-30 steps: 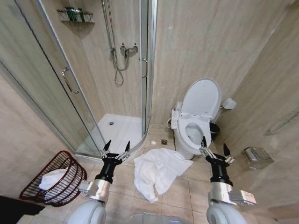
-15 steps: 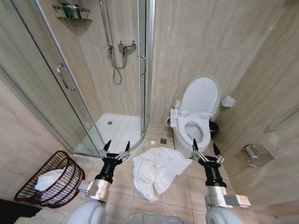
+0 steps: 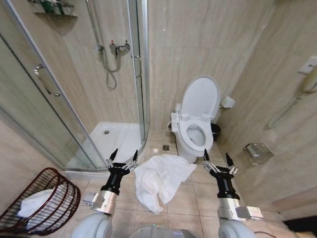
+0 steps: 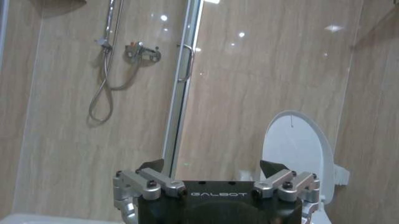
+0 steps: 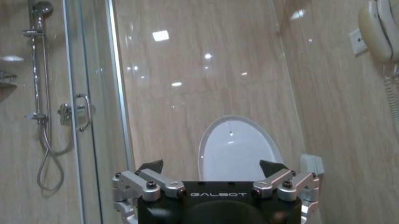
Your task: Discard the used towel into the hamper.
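A crumpled white towel (image 3: 159, 178) lies on the tiled floor between my two arms, in front of the toilet. The dark reddish-brown wire hamper (image 3: 42, 206) stands tilted at the lower left, with white cloth (image 3: 30, 203) inside it. My left gripper (image 3: 123, 156) is open, raised just left of the towel. My right gripper (image 3: 217, 159) is open too, just right of the towel. Both point up toward the far wall. In the wrist views each gripper (image 4: 212, 169) (image 5: 212, 166) has its fingers spread with nothing between them.
A white toilet (image 3: 197, 121) with raised lid stands against the back wall, a small dark bin (image 3: 215, 131) to its right. The glass shower enclosure (image 3: 74, 89) fills the left. A tissue holder (image 3: 257, 151) and a wall phone (image 3: 309, 77) hang on the right wall.
The head camera has turned, so the whole scene slid left and the hamper moved toward the lower-left corner. My right gripper came down and slightly inward a second ago; the left kept its pose.
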Controlling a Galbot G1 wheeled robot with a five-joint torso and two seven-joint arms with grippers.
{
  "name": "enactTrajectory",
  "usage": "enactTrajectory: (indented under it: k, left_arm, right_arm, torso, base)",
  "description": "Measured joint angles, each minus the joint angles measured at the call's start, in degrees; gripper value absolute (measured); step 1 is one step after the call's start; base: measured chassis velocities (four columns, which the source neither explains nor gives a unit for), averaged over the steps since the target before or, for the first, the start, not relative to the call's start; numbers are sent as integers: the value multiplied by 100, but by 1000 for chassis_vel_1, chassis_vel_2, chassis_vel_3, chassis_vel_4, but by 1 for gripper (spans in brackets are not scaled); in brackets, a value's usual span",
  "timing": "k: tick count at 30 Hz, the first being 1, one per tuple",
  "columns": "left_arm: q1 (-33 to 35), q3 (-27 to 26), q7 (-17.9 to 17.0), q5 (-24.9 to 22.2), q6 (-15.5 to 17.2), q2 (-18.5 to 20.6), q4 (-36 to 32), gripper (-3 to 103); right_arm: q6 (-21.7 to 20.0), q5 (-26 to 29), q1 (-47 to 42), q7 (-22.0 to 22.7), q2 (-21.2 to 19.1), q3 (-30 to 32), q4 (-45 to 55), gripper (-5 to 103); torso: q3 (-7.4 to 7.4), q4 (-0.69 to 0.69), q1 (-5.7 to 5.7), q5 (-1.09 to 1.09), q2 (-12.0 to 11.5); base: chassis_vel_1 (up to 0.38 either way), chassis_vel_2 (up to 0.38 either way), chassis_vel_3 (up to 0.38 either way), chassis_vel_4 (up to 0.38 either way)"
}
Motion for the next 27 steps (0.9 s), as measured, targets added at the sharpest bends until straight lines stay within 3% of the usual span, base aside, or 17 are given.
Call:
enactTrajectory:
  k: [7,10,13,15,19,21,23,27]
  left_arm:
    - [0,0,0,0,0,0,0,100]
    - [0,0,0,0,0,0,0,100]
    - [0,0,0,0,0,0,0,100]
    - [0,0,0,0,0,0,0,100]
    - [0,0,0,0,0,0,0,100]
    - [0,0,0,0,0,0,0,100]
    - [0,0,0,0,0,0,0,100]
    - [0,0,0,0,0,0,0,100]
  right_arm:
    - [-122,140,175,-132,0,42,-384,100]
    - [-373,617,302,-70,-4,-9,-705,100]
    - [-921,1454,371,102,-75,-172,-852,100]
    - [-1006,1559,383,89,-105,-220,-910,100]
    - [-1070,1608,468,17,-202,-434,-1155,100]
    - [-1155,1684,605,-342,-250,-450,-1383,100]
    - [-1194,1683,681,-426,-279,-450,-1478,100]
    - [-1263,1353,1039,-467,-415,-541,-1867,100]
  torso:
    - [-90,-1,-72,0,-164]
    - [-131,0,-106,1,-241]
    - [-179,0,-155,0,-337]
    - [-195,-1,-169,0,-369]
    - [-261,-1,-214,0,-478]
    - [-299,-1,-243,0,-545]
    - [-313,-1,-254,0,-570]
    - [-376,0,-301,0,-682]
  base:
    - [0,0,0,0]
    - [0,0,0,0]
    - [0,0,0,0]
    - [0,0,0,0]
    - [0,0,0,0]
    - [0,0,0,0]
    - [0,0,0,0]
    - [0,0,0,0]
